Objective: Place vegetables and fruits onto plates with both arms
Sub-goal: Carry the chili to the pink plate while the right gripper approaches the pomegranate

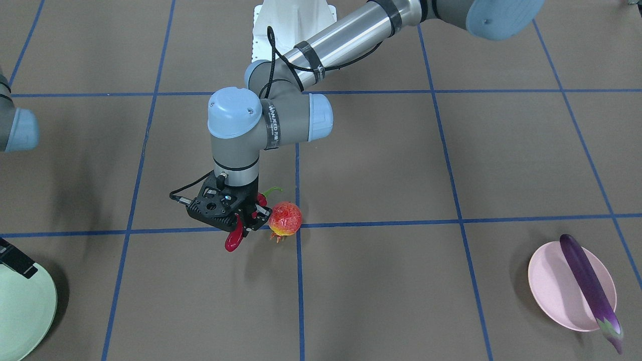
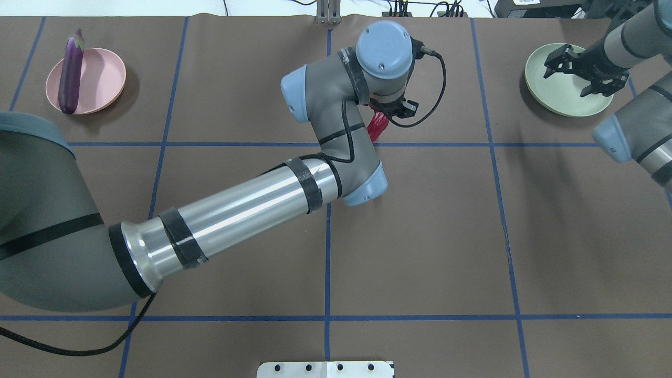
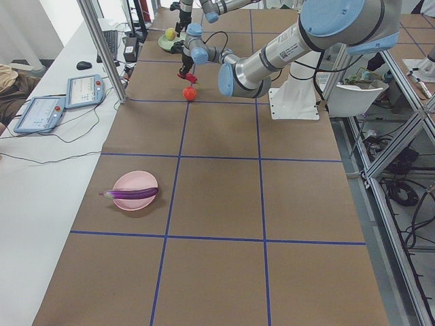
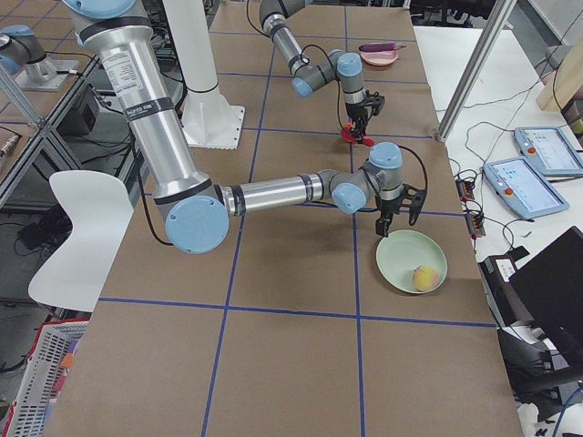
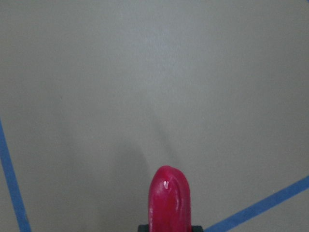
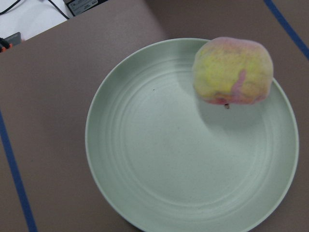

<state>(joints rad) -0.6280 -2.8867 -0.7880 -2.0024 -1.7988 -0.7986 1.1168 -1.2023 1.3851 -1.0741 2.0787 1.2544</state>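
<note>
Facing the robot, you see a matte brown table point(image 1: 401, 160) gridded with blue tape point(image 1: 381, 223), the left gripper point(image 1: 249, 221) clamped on the glossy red chili pepper point(image 1: 233, 242) just beside the round red-orange pomegranate point(image 1: 285, 218), and the long purple eggplant point(image 1: 584, 276) lying across the pale pink plate point(image 1: 551, 287). Overhead, the right gripper point(image 2: 567, 83) hovers, fingers apart, over the mint green plate point(image 2: 556, 101); its wrist camera shows you the mottled pink-yellow peach point(image 6: 232, 71) by the rim.
</note>
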